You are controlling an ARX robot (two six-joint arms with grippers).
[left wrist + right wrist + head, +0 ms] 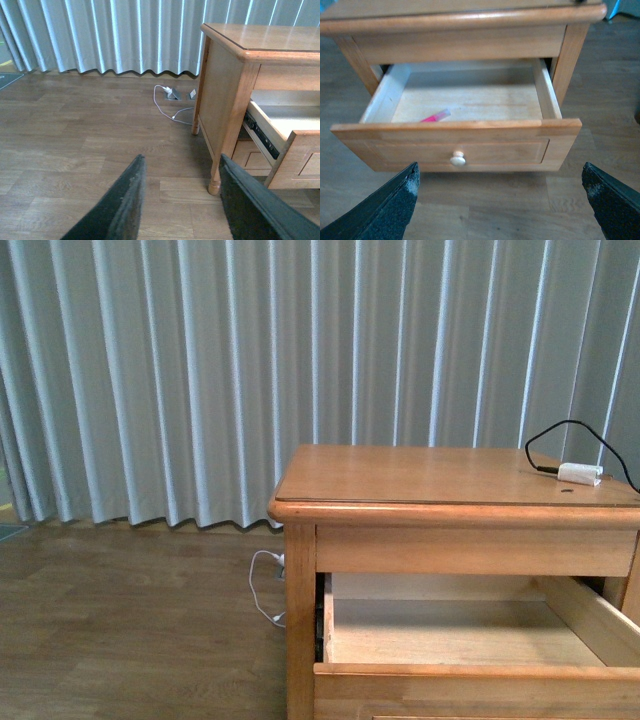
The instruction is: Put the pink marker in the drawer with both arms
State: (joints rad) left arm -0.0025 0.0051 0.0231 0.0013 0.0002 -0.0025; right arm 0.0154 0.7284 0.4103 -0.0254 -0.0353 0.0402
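We find the pink marker (436, 117) already inside the drawer (455, 145). It lies flat on the drawer floor, close behind the front wall. Reading that floor as a clock face with the knob (458, 159) at 6, the marker sits at about 7 o'clock, its long axis running roughly from 8 toward 2. The front view cannot show it, since the drawer's front board hides that corner. The right gripper (499, 175) faces the drawer front squarely with its fingers spread very wide and nothing between them. The knob is ahead of it, at about 11 o'clock from the gap. The left gripper (181, 159) hangs off the side of the nightstand (400, 475) over bare floor, its fingers also parted and empty. The drawer lies out at its 2 o'clock. We judge the placing done and only the closing possibly left. The right arm is the nearer and better lined up for a push on the drawer front.
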